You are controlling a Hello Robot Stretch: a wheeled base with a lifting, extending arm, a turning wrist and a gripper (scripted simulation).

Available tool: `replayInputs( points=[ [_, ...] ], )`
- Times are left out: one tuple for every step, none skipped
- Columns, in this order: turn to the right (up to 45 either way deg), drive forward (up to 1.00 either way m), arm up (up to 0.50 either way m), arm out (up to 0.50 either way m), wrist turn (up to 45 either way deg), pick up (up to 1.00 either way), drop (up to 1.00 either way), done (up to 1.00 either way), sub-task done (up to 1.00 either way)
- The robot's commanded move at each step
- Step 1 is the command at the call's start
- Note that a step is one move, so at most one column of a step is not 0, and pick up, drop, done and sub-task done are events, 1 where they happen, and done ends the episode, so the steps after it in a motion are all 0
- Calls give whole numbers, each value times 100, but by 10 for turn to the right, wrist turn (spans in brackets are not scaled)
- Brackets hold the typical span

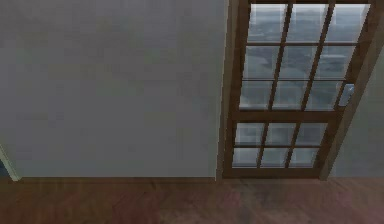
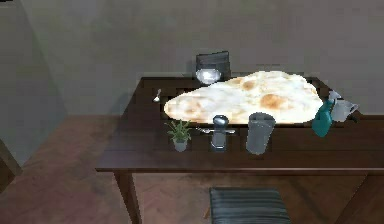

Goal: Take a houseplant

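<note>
A tall wooden door (image 1: 295, 90) with glass panes is ahead to the right. Out to the side is the dark wooden table (image 2: 130, 140), my landmark. A dark chair (image 2: 250, 205) sits at its near edge, another chair (image 2: 212, 68) at its far edge. On the table near the front edge stands a grey canister (image 2: 260, 133). And there's the houseplant (image 2: 180, 134), small, green and potted, on the table by that same front edge, a grey shaker (image 2: 219, 132) between it and the canister. My claw's state? I cannot tell.

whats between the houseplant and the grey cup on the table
In the arm side view, a small grey shaker-like item stands on the table between the houseplant and the grey cup.
</note>
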Motion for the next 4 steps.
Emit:
replayInputs(
  points=[
    [0, 0, 50, 0, 0, 0, 0, 0, 0],
    [0, 0, 34, 0, 0, 0, 0, 0, 0],
    [0, 0, 0, 40, 0, 0, 0, 0, 0],
    [0, 0, 0, 0, 450, 0, 0, 0, 0]
  ],
)
